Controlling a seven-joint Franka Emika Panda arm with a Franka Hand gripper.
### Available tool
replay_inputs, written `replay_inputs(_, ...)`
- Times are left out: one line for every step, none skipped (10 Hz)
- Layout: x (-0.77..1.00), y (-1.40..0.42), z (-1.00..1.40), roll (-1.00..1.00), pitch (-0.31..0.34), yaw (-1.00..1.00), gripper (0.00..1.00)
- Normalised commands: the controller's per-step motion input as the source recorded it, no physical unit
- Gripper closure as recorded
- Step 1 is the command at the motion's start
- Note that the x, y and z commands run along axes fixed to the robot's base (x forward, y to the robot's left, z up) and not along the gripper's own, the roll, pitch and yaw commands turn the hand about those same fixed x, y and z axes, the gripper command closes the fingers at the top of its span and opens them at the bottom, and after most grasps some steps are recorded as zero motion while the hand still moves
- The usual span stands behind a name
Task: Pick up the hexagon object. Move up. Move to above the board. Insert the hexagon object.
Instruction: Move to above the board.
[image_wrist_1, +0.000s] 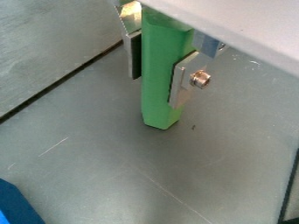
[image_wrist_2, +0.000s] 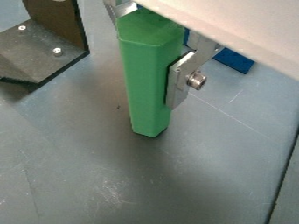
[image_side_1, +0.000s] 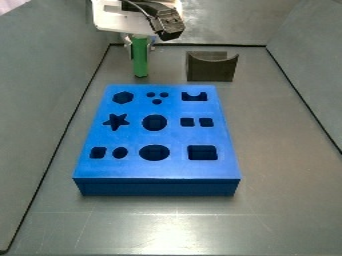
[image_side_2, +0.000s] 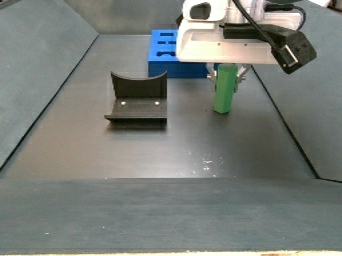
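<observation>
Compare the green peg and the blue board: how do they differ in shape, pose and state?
The green peg is tall and slender and stands upright; the blue board is a wide flat slab lying on the floor. The peg is plain-sided, while the board has many shaped holes. The gripper is at the peg, one finger on each side; nothing touches the board. Both have a matte, single-colour surface.

The gripper (image_wrist_2: 149, 66) is held low over the floor, pointed straight down, with its silver fingers (image_wrist_2: 184, 79) closed on the hexagon object (image_wrist_2: 146, 83).
</observation>
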Motion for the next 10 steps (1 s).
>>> replay_inputs(-0.1, 0.06, 1.0, -0.1, -0.02, -0.05, 1.0)
replay_inputs(-0.09, 0.06, 1.0, -0.1, -0.021, -0.05, 1.0)
replay_inputs(-0.09, 0.06, 1.0, -0.1, -0.021, -0.05, 1.0)
replay_inputs(-0.09, 0.06, 1.0, -0.1, -0.022, -0.05, 1.0)
replay_inputs(-0.09, 0.06, 1.0, -0.1, -0.022, -0.05, 1.0)
replay_inputs(-0.09, 0.06, 1.0, -0.1, -0.022, -0.05, 1.0)
replay_inputs(-0.09, 0.06, 1.0, -0.1, -0.022, -0.05, 1.0)
replay_inputs(-0.09, 0.06, 1.0, -0.1, -0.022, -0.05, 1.0)
replay_inputs(-0.09, 0.06, 1.0, -0.1, -0.022, -0.05, 1.0)
replay_inputs(-0.09, 0.06, 1.0, -0.1, -0.023, -0.05, 1.0)
